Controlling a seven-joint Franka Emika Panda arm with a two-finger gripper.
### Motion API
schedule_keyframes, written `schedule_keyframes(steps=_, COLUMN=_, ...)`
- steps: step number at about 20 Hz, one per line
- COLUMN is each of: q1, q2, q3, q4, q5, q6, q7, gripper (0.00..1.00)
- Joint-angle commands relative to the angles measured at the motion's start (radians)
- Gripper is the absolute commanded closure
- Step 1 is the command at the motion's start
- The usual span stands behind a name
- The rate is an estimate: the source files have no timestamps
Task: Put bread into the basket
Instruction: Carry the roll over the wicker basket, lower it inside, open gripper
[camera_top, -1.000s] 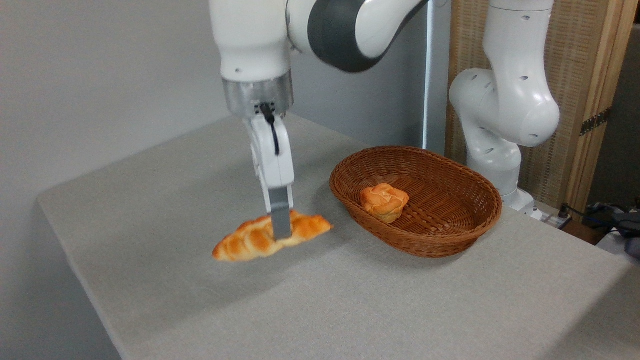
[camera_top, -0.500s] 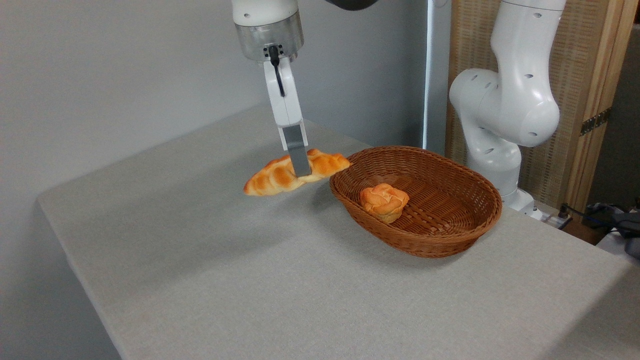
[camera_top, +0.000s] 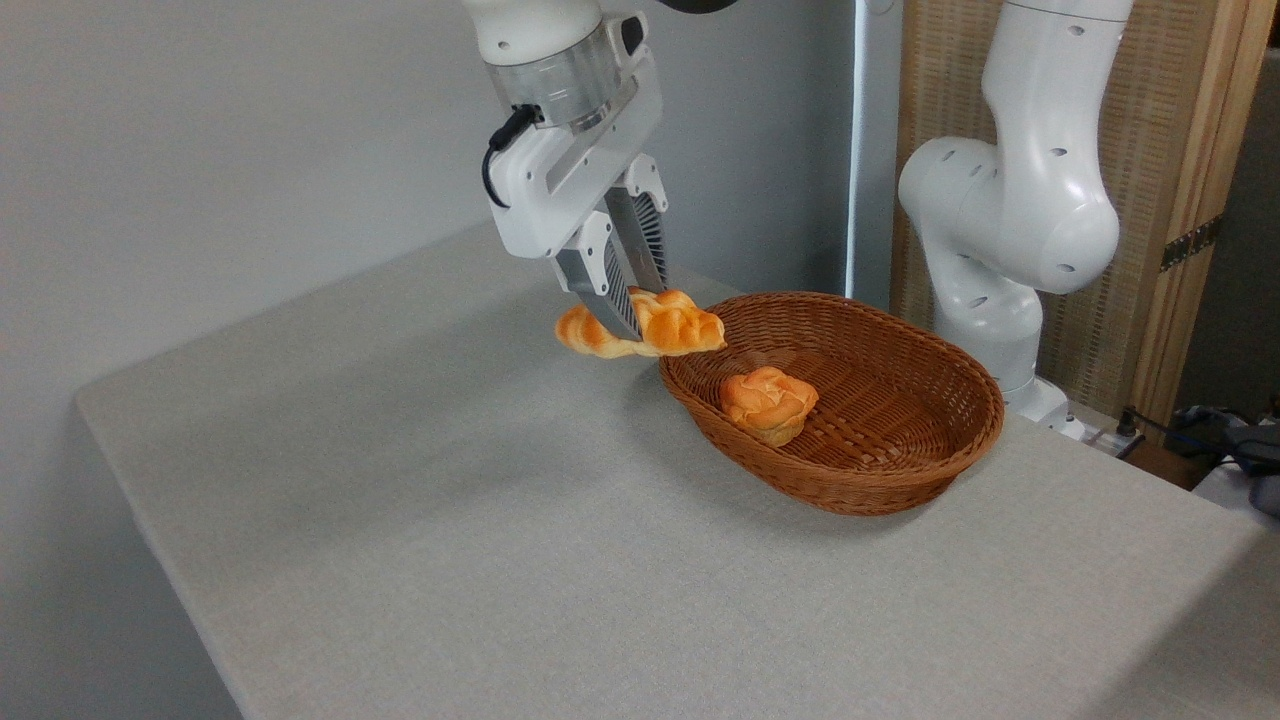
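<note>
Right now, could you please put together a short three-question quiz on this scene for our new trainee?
1. True or false: the braided loaf rests on the table.
2. What already lies in the basket? A) nothing B) a round bun C) a second braided loaf
3. In a few words: where is the loaf relative to the basket?

Key
1. False: the gripper holds it in the air.
2. B: the round bun lies on the basket floor.
3. Raised at the basket's left rim, one end just over the rim, most of it still outside.
</note>
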Motion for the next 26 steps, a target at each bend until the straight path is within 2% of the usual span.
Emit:
schedule_keyframes(steps=1, q1=0.004, q2=-0.030, q3=0.009, q4=-0.011, q5=0.022, q6=-0.030, q7=0.125, gripper=0.49)
schedule_keyframes(steps=6, q1=0.007, q2=-0.113, q3=0.011, q4=-0.103, q5=0.025, q6=-0.029, q7=0.126, gripper=0.49)
schedule_keyframes(steps=8, q1=0.007, q2=-0.145, q3=0.011, q4=-0.141, q5=0.025, q6=-0.027, q7=0.126, gripper=0.40)
schedule_keyframes(steps=9, q1=0.007, q2=-0.165, q3=0.012, q4=-0.165, q5=0.025, q6=-0.024, q7=0.128, gripper=0.41)
schedule_keyframes(steps=12, q1=0.010, q2=-0.216, q3=0.024, q4=-0.231, q5=0.026, q6=-0.030, q7=0.191, gripper=0.41)
schedule_keyframes(steps=15, q1=0.010, q2=-0.228, q3=0.032, q4=-0.250, q5=0.092, q6=-0.073, q7=0.284, gripper=0.34)
schedule_keyframes(steps=18, q1=0.013, q2=-0.227, q3=0.035, q4=-0.258, q5=0.149, q6=-0.090, q7=0.398, gripper=0.32)
schedule_keyframes(steps=22, q1=0.011, q2=-0.222, q3=0.057, q4=-0.270, q5=0.166, q6=-0.090, q7=0.473, gripper=0.20)
schedule_keyframes(steps=23, q1=0.011, q2=-0.221, q3=0.058, q4=-0.275, q5=0.166, q6=-0.089, q7=0.496, gripper=0.07)
schedule_keyframes(steps=24, q1=0.013, q2=-0.221, q3=0.058, q4=-0.278, q5=0.166, q6=-0.089, q7=0.504, gripper=0.00)
schedule_keyframes(steps=26, q1=0.011, q2=-0.218, q3=0.057, q4=-0.278, q5=0.166, q6=-0.089, q7=0.502, gripper=0.00)
